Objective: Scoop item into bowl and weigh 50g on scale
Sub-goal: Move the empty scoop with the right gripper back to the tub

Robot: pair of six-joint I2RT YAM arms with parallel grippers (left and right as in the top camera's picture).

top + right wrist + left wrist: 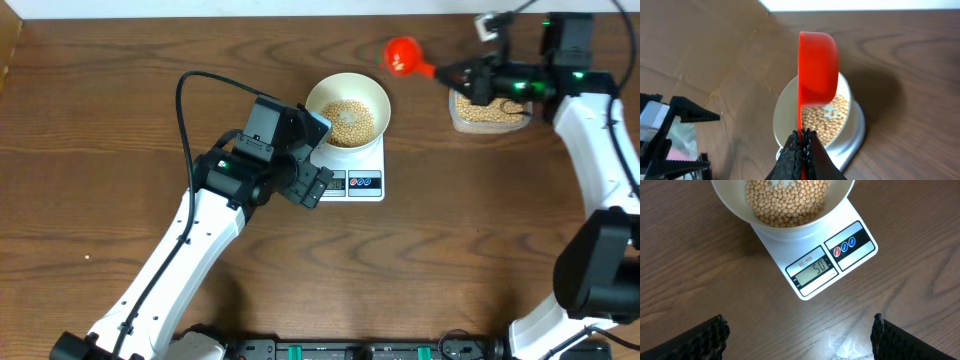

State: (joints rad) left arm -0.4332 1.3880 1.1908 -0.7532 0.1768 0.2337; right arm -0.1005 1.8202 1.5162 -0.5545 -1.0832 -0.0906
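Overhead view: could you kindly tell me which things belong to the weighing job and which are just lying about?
Job: beans, bowl, scale, red scoop in the right fingers, clear tub of more beans.
Parts of my arms, not lying about: looping black cable; small white object at the top edge.

Our arms [190, 240] are white with black joints [240, 172]; a black cable [181, 105] loops off one; fingers [700, 340] ribbed black.
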